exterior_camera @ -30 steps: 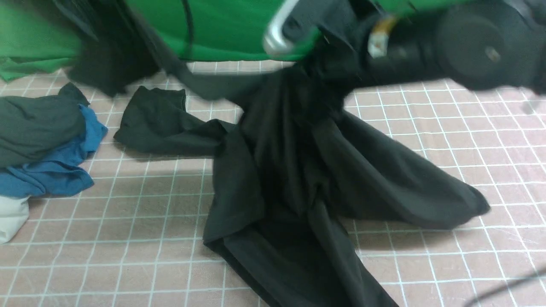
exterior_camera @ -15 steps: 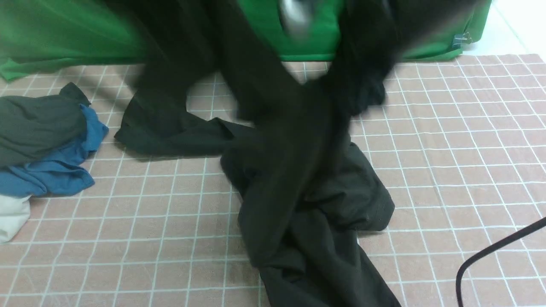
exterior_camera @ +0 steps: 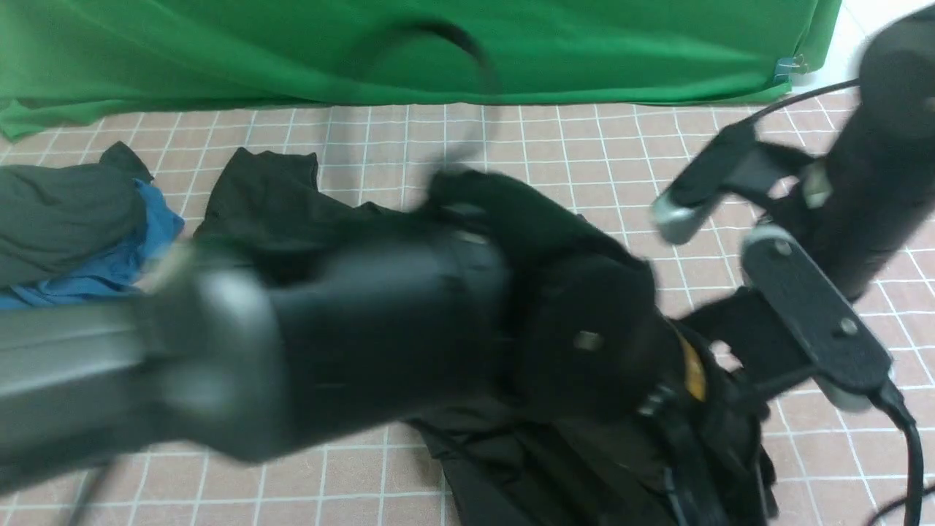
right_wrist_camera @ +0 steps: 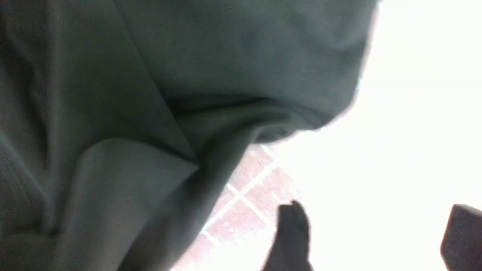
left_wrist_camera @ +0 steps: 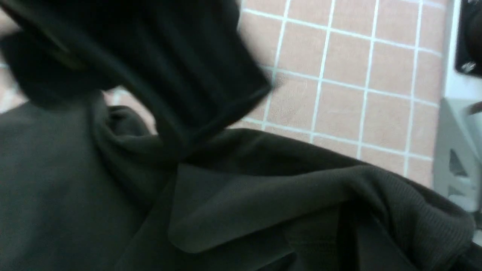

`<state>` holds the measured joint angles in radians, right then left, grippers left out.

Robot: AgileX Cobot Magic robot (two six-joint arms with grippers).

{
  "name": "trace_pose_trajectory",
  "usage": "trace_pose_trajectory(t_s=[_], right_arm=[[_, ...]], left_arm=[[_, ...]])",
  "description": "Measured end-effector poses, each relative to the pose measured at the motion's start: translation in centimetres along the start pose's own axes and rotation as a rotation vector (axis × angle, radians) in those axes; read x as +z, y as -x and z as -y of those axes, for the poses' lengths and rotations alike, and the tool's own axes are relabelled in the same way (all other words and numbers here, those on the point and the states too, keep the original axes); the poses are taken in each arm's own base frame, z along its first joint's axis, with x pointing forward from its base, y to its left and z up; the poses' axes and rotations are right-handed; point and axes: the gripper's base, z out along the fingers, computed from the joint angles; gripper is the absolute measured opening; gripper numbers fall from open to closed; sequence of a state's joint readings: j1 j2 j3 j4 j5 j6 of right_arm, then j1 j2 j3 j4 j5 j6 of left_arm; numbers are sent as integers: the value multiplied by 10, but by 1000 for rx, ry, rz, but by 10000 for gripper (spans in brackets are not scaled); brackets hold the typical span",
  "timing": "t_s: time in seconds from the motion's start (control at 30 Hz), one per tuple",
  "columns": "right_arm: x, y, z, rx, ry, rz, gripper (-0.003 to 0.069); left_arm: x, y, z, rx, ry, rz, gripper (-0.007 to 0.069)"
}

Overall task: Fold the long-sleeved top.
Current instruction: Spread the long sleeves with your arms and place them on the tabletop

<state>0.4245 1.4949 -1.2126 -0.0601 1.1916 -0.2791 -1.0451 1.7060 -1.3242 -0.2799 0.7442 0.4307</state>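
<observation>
The long-sleeved top [exterior_camera: 263, 197] is a black heap in the middle of the pink gridded mat, with one end spread out at the back left. My left arm sweeps blurred across the foreground. Its gripper [exterior_camera: 701, 438] is down in the top's near right folds. In the left wrist view the top [left_wrist_camera: 226, 195] and its ribbed edge [left_wrist_camera: 410, 218] cover the jaws, which look shut on the cloth. My right arm [exterior_camera: 876, 168] stands at the right. Its gripper [right_wrist_camera: 376, 210] is open and empty, with the top [right_wrist_camera: 113, 94] beside it.
A dark grey-green garment [exterior_camera: 66, 212] lies on a blue garment [exterior_camera: 139, 248] at the left edge of the mat [exterior_camera: 730, 139]. A green cloth backdrop [exterior_camera: 219, 51] closes the far side. A black cable [exterior_camera: 909, 453] trails at the near right.
The top, held high before, has dropped into a heap on the mat. My right gripper opened, let go and drew off to the right. My left arm swung down across the foreground.
</observation>
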Motion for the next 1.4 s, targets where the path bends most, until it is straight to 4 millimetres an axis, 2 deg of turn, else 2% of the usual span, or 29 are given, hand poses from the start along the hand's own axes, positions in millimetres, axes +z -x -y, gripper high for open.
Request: trace_pose_trajectory(t_s=[0.1, 0.2, 0.23, 0.3, 0.37, 0.47, 0.57, 0.67, 0.8, 0.83, 0.87, 0.9, 0.93, 0.97, 1.0, 1.1, 1.13, 1.17, 1.23, 1.27, 1.33, 1.37, 1.4], right_arm=[[-21, -12, 2, 11, -44, 73, 440], [-34, -20, 4, 20, -88, 136, 400], [-40, -23, 4, 22, -99, 163, 389], [-45, -25, 3, 23, -105, 182, 381], [-52, -28, 2, 29, -104, 214, 374], [-56, -29, 0, 39, -92, 240, 370], [-56, -29, -1, 40, -86, 257, 369], [-50, -29, -2, 29, -86, 260, 369], [-44, -31, -3, 21, -84, 251, 369], [-43, -31, -3, 21, -83, 248, 368], [-42, -32, -3, 21, -81, 243, 363], [-41, -33, -4, 21, -80, 237, 353], [-41, -36, -5, 21, -77, 231, 332], [-40, -39, -6, 22, -74, 223, 299], [-39, -42, -7, 22, -73, 221, 276], [-39, -49, -9, 22, -77, 237, 211], [-40, -49, -9, 22, -79, 242, 205], [-41, -50, -10, 22, -86, 266, 192], [-42, -50, -10, 21, -93, 291, 190], [-41, -50, -10, 22, -94, 296, 190], [-42, -49, -10, 21, -98, 311, 190], [-42, -49, -10, 21, -98, 311, 190], [-42, -48, -10, 21, -99, 316, 190]], left_arm=[[18, 1, -4, 46, -4, -33, 143], [18, 8, -6, 64, 7, 3, 307], [16, 11, -6, 68, 17, 26, 382], [13, 12, -6, 71, 24, 38, 456], [1, 12, -6, 85, 32, 41, 585], [-17, 5, -11, 104, 45, -16, 662], [-44, -5, -25, 98, 83, -60, 659], [-72, -17, -46, 45, 126, -77, 588], [-96, -43, -77, 8, 159, -171, 329], [-97, -44, -79, 17, 162, -177, 295], [-101, -57, -95, 15, 171, -206, 176], [-103, -62, -102, 18, 176, -211, 132], [-107, -76, -119, 25, 187, -210, 66], [-111, -92, -138, 19, 205, -196, 39], [-112, -99, -148, 30, 211, -178, 31], [-110, -123, -184, 42, 239, -140, 64], [-111, -126, -188, 39, 247, -136, 70], [-105, -134, -200, 67, 248, -125, 122], [-95, -140, -211, 103, 244, -126, 228], [-90, -142, -214, 120, 242, -132, 252], [-72, -150, -224, 189, 231, -162, 403], [-70, -150, -225, 187, 230, -163, 414], [-59, -155, -230, 245, 212, -183, 496]])
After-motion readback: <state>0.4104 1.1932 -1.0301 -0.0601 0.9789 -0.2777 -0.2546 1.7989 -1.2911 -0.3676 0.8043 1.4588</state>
